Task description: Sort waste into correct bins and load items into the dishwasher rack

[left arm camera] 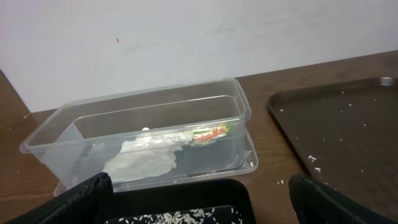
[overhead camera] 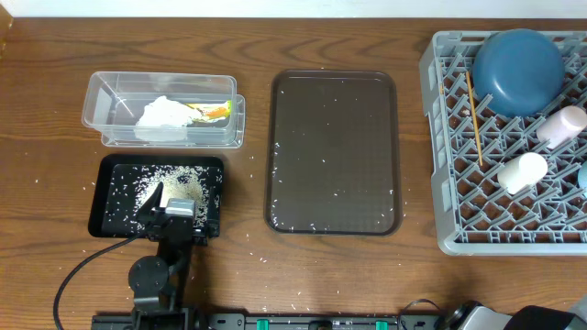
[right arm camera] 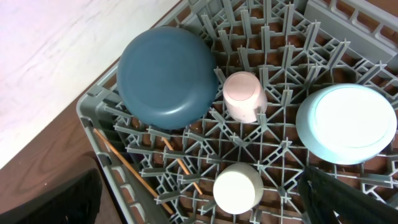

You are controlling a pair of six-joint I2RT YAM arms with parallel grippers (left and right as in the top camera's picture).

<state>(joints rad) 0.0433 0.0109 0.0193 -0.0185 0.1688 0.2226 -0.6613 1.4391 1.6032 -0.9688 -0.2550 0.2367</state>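
Observation:
The clear tub (overhead camera: 101, 101) holds the white tissue (overhead camera: 163, 115) and the yellow-orange wrapper (overhead camera: 213, 111). The black tray (overhead camera: 110, 170) in front of it holds rice grains (overhead camera: 174, 188). My left gripper (overhead camera: 165, 203) hangs open and empty over the black tray (left arm camera: 186, 199), facing the tub (left arm camera: 143, 102). The grey rack (overhead camera: 440, 137) holds the dark-blue bowl (right arm camera: 165, 74), pink cup (right arm camera: 242, 93), white cup (right arm camera: 236, 186), light-blue bowl (right arm camera: 345, 121) and chopsticks (right arm camera: 127, 165), all upside down or lying. My right gripper (right arm camera: 199, 202) is open and empty, facing the rack.
The dark brown serving tray (overhead camera: 335, 151) lies between the bins and the rack, with scattered rice grains on it. Loose grains also dot the wooden table around the trays. The right arm shows only at the overhead view's bottom right edge.

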